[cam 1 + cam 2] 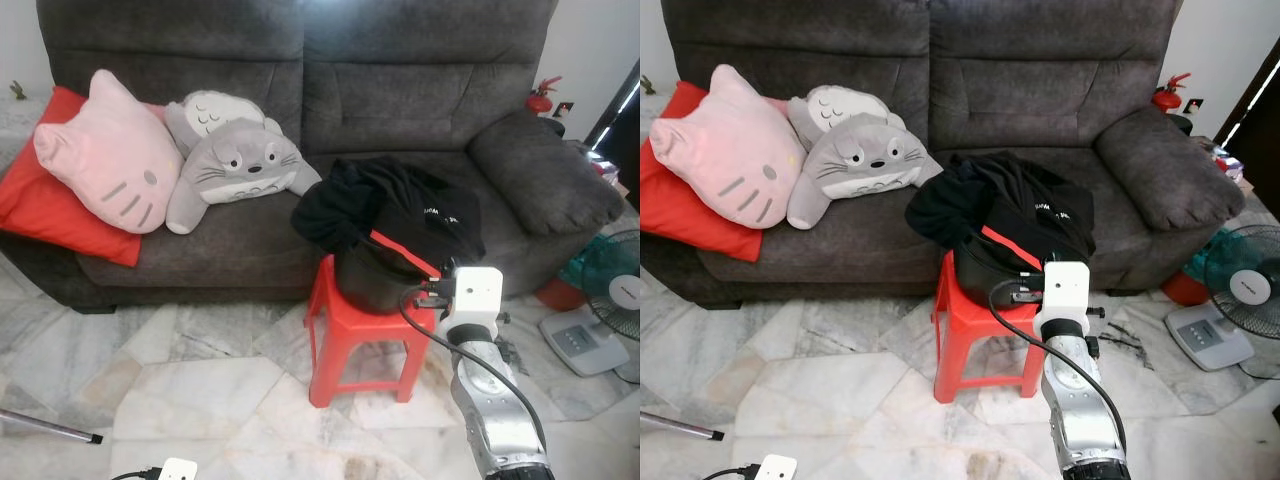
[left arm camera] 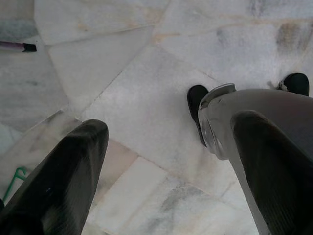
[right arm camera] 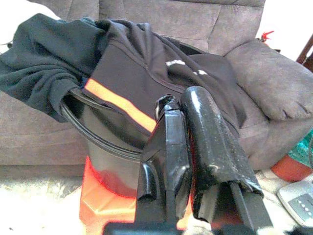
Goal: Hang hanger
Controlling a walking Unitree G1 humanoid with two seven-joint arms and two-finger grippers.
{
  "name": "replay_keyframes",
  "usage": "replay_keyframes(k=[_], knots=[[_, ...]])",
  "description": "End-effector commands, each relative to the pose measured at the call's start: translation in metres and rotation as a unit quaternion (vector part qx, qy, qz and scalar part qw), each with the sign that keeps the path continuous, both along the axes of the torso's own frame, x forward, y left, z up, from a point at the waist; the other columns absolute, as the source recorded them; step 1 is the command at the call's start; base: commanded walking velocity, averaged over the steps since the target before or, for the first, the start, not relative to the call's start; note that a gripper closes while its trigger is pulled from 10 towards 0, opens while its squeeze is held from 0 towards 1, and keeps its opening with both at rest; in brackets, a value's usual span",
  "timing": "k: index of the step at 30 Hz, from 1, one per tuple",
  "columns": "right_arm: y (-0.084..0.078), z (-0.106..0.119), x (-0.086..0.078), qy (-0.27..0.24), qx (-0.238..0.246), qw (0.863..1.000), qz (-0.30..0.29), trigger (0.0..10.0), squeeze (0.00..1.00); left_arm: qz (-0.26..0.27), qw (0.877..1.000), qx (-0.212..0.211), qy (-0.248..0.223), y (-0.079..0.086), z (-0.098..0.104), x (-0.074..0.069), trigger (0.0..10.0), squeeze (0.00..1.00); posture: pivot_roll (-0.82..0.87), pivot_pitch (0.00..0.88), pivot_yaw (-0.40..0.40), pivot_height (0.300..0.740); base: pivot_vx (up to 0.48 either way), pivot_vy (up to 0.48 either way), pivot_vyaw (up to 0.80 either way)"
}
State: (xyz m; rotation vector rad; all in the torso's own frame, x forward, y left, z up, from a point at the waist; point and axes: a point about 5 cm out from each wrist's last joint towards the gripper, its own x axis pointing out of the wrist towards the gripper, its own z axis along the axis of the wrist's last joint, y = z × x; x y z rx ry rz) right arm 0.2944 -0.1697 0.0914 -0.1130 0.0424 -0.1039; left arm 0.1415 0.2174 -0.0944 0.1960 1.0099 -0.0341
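Note:
A black bucket [image 1: 375,280] stands on a red plastic stool [image 1: 350,335] in front of the sofa. A black garment [image 1: 400,205] with an orange stripe [image 3: 120,105] lies draped over the bucket and onto the sofa seat. My right gripper [image 3: 181,100] reaches out to the near side of the bucket rim, its fingers pressed together; I cannot make out anything held between them. No hanger can be picked out for certain. My left gripper [image 2: 171,125] hangs low over the marble floor, open and holding nothing.
A grey sofa [image 1: 420,90] holds a pink cat cushion [image 1: 105,155], a grey plush [image 1: 240,165] and a red cushion [image 1: 50,205]. A fan [image 1: 615,290] stands on the floor at the right. A thin rod [image 1: 50,425] lies at the front left.

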Motion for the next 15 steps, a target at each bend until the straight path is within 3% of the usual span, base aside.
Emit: replay_keyframes(k=[1, 7, 15], knots=[[-0.0054, -0.0002, -0.0013, -0.002, -0.007, 1.0, -0.006, 10.0, 0.0, -0.001, 1.0, -0.011, 0.012, -0.0046, -0.0029, -0.0048, 10.0, 0.0, -0.06, 0.04, -0.044, 0.74, 0.0, 0.0, 0.0], [-0.007, -0.004, -0.0043, 0.004, -0.016, 1.0, -0.007, 10.0, 0.0, -0.002, 1.0, -0.011, 0.012, -0.0046, -0.0029, -0.0049, 10.0, 0.0, -0.06, 0.04, -0.044, 0.74, 0.0, 0.0, 0.0], [-0.0084, -0.0045, -0.0056, 0.004, -0.021, 1.0, -0.011, 10.0, 0.0, -0.003, 1.0, -0.01, 0.013, -0.0044, -0.003, -0.0051, 10.0, 0.0, -0.06, 0.039, -0.043, 0.74, 0.252, 0.0, 0.0]])
